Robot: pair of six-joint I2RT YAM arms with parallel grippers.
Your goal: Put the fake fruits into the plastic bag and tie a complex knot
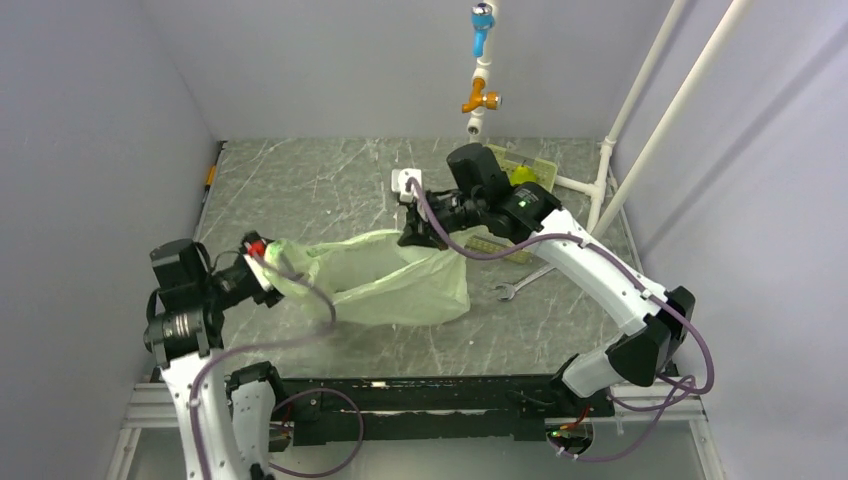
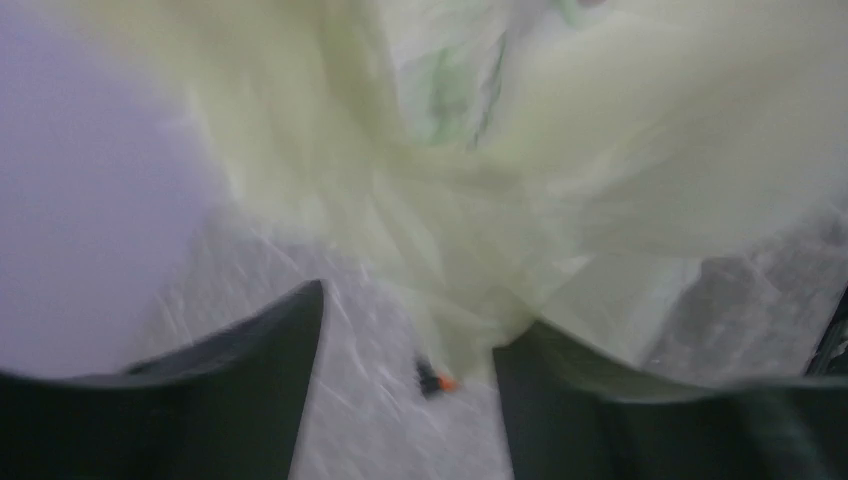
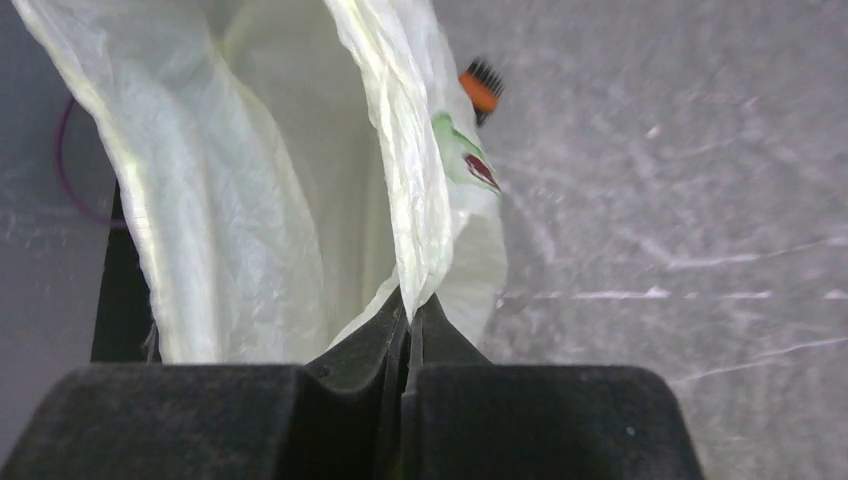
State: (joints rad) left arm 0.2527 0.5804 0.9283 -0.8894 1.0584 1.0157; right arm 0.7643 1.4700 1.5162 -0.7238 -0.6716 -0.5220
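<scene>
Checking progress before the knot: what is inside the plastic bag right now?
Through the open mouth of the plastic bag only bare pale film shows, no fruit. Folds hide its bottom. One lime-green fruit sits outside, at the tray.

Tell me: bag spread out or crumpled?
Spread: the plastic bag is stretched wide, mouth gaping, one edge pinched in the right gripper.
</scene>
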